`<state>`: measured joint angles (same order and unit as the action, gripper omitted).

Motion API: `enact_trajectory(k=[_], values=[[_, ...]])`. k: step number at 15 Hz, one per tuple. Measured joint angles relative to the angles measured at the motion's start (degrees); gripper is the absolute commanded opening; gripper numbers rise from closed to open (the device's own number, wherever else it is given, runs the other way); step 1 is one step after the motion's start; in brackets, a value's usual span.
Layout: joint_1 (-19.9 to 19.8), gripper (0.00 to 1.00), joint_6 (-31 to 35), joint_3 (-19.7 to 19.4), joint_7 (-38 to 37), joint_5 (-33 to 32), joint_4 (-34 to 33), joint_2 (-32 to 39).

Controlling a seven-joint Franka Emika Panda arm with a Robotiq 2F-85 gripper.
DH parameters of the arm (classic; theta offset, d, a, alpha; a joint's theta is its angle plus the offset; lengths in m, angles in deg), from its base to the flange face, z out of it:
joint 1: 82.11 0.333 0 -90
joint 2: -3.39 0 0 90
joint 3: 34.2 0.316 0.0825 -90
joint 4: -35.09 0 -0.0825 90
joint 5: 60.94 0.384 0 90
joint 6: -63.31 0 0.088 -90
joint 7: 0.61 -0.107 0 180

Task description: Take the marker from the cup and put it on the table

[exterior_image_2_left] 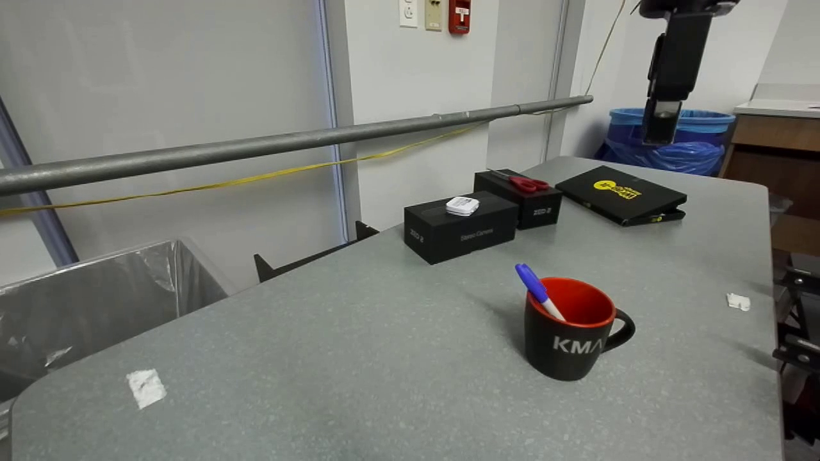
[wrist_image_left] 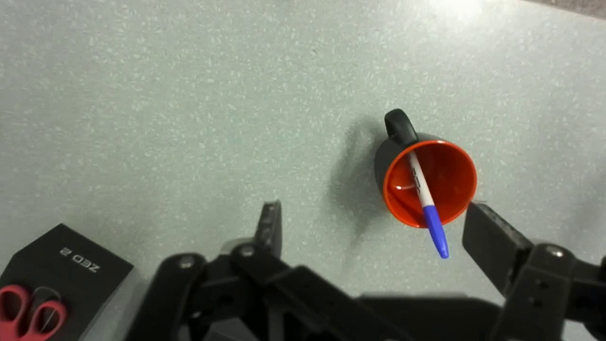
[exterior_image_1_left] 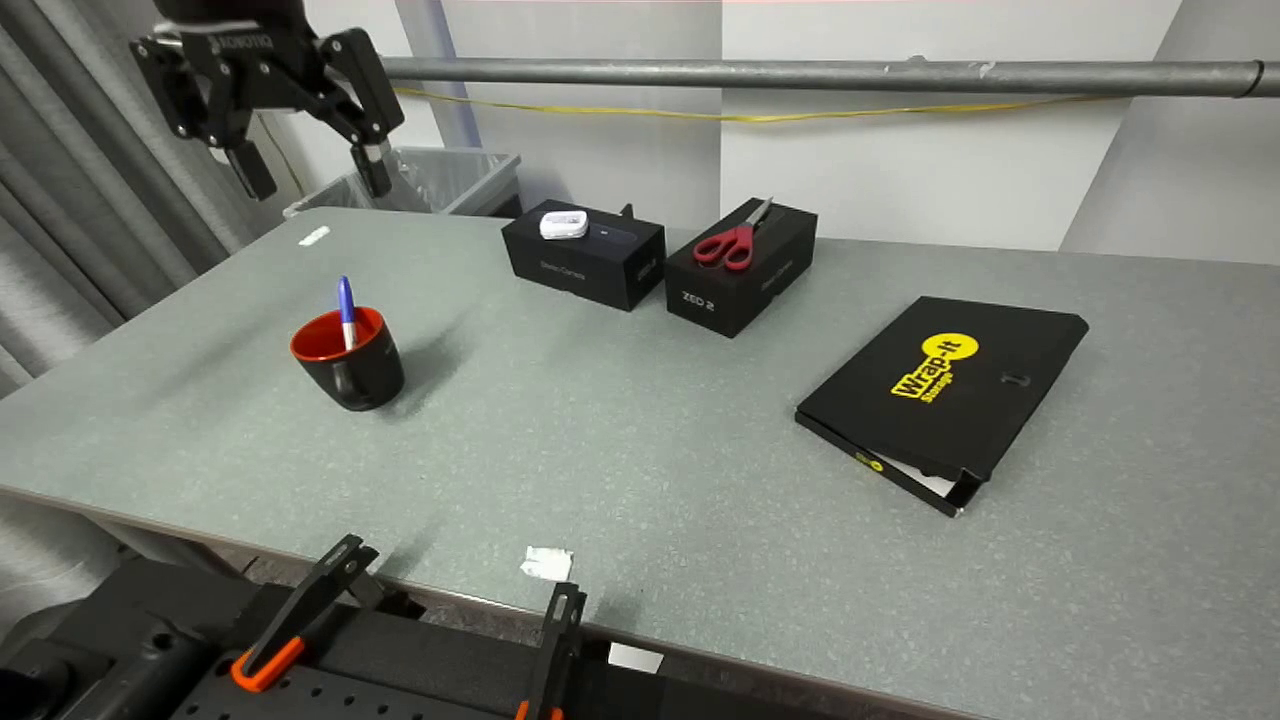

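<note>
Nearest in the wrist view, the black two-fingered gripper [wrist_image_left: 373,210] is hanging empty, its jaws standing wide apart. Beyond, the slim, blue-capped, white-barrelled, plastic-looking marker [wrist_image_left: 427,203] is leaning inside the round black, red-lined, ceramic-looking cup [exterior_image_2_left: 564,358]; likely light, stiff and slick, it is offering its protruding cap [wrist_image_left: 435,231] as the best hold. Deeper, its tip is hiding behind the cup wall in both exterior views.

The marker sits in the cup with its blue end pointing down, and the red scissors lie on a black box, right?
Not quite: the blue end of the marker points up out of the cup, as both exterior views show. The red scissors do lie on a black box.
</note>
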<state>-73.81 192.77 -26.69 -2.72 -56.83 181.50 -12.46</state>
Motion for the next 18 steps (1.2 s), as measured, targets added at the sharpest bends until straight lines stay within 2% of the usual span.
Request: enact_trajectory(k=[9, 12, 18], values=[[-0.2, 1.0, 0.4, -0.3, -0.1, -0.1, -0.1, -0.4], [0.0, 1.0, 5.8, 0.9, -0.2, -0.1, -0.1, 2.9], [1.9, 1.0, 20.9, 4.0, -0.2, -0.4, -1.6, 14.7]])
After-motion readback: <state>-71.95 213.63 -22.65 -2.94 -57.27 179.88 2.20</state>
